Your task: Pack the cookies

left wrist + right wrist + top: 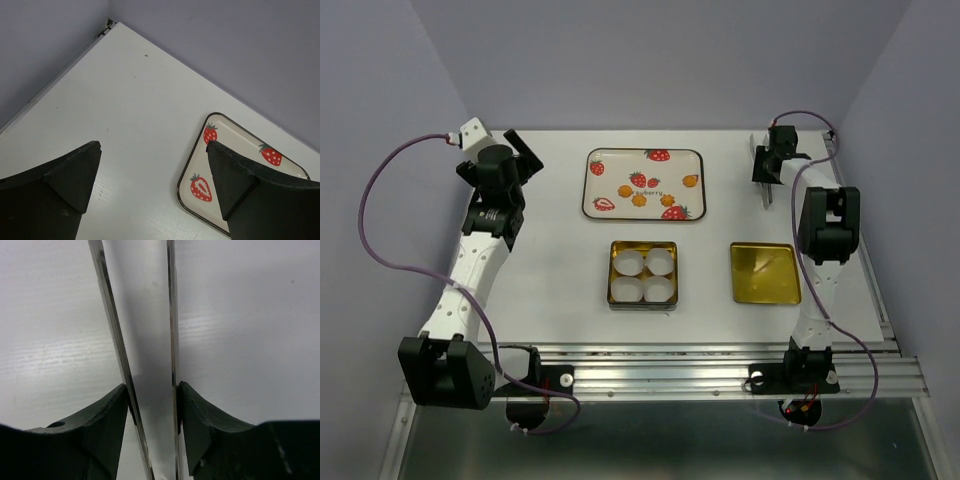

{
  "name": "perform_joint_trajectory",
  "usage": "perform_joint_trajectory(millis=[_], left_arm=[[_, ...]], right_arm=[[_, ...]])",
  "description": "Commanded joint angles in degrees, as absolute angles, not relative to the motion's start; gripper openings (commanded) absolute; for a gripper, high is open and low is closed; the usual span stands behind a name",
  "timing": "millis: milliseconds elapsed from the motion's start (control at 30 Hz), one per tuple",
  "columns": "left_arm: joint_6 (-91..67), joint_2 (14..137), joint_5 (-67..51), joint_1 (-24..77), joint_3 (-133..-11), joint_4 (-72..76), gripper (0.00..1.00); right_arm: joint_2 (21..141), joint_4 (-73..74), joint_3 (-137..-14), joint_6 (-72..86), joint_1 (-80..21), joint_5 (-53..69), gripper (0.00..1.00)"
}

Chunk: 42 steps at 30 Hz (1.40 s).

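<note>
Right gripper, at the far right of the white desk, pinches silver metal tongs, fingers pressing both arms. Left gripper hangs spread wide and empty, far left. Four small round orange fruits are printed on the white strawberry-printed tray, far centre.

The metal tongs run off the top and bottom edges of the right wrist view, tips unseen. A finger of the left tool and the bottom edge cut off the strawberry tray. From above, the orange fruits are too small for detail.
</note>
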<state>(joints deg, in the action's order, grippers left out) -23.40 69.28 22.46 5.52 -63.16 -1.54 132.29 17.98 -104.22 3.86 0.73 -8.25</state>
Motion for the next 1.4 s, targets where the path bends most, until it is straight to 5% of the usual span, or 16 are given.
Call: perform_joint_trajectory(millis=[0, 533, 800, 1367], left_arm=[[-23.20, 66.62, 22.33, 5.36, -63.81, 0.53, 0.99], [-23.47, 63.81, 20.31, 5.36, -62.58, 0.88, 0.99], [-24.26, 65.30, 17.67, 5.36, -61.44, 0.97, 0.99], [-25.75, 65.48, 14.15, 5.36, -60.12, 1.05, 0.99]], right_arm=[[120.87, 15.03, -101.35, 3.60, 1.05, -7.83, 0.49], [95.37, 14.13, -82.45, 1.77, -0.34, 14.32, 0.45], [90.53, 18.72, -78.32, -0.08, -13.87, 5.29, 0.47], [102.39, 24.96, -87.01, -1.05, -20.83, -8.43, 0.48]])
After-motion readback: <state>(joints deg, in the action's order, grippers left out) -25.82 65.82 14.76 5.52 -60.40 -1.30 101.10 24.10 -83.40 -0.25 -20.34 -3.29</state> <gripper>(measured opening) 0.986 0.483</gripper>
